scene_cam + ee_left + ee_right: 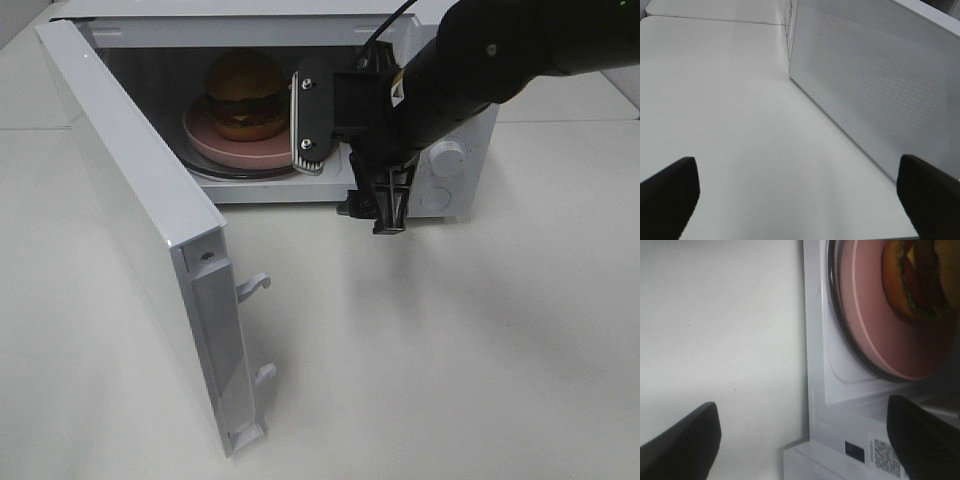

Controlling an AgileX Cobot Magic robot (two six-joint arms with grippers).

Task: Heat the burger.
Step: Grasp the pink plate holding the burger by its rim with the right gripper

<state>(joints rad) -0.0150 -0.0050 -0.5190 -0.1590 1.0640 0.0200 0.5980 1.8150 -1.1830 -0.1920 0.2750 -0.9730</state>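
Left pincer [800,200]: its two dark fingers stand wide apart and hold nothing. It hangs over bare table beside the door's outer face and does not show in the high view.
Table [450,350]: plain white, running under everything.
Door [130,200]: white and standing wide on the left side of the oven, with its free edge toward the high camera. The left wrist view shows its finely perforated panel.
Latches [253,286]: two white hooks sticking out of the door's free edge, one above the other.
Microwave [250,12]: a white box at the back of the table, its cavity facing the camera.
Burger [245,95]: inside the cavity, left of its middle, upright with the glossy bun on top. It sits on the plate, and neither pincer touches it.
Plate [250,152]: pink and round, lying flat on the turntable under the burger.
Turntable [240,172]: a glass disc whose dark rim shows just outside the plate's edge.
Right pincer [802,440]: fingers spread apart with nothing gripped. It is outside the cavity at the oven's lower front edge, right of the plate, and points down. Its tips seem to hang just above the table, though contact is hard to judge.
Knobs [447,155]: white and round on the control panel, partly hidden behind the arm.
Right arm [500,50]: black, coming in from the upper right across the panel.
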